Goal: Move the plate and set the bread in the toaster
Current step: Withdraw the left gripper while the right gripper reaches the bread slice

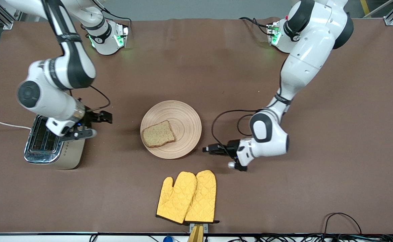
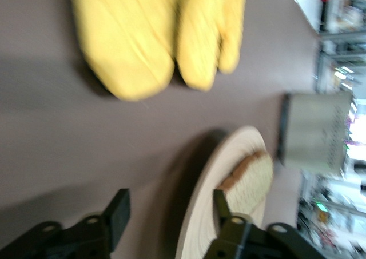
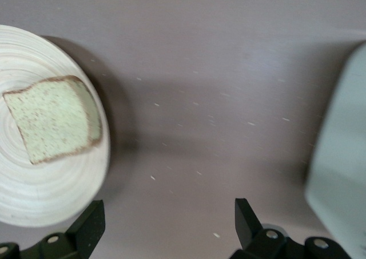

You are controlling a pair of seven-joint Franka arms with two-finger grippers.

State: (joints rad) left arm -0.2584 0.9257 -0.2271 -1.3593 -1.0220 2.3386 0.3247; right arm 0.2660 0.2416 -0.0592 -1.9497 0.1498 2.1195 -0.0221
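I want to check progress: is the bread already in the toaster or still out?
Still out. The bread lies flat on the plate, and the slots of the toaster look empty.

Grooved wooden plate, quilted cloth mitts, seemingly chrome-topped toaster.

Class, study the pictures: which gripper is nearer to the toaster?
The right gripper is nearer: it hangs open just beside the toaster. The left gripper is open at the rim of the plate, toward the left arm's end.
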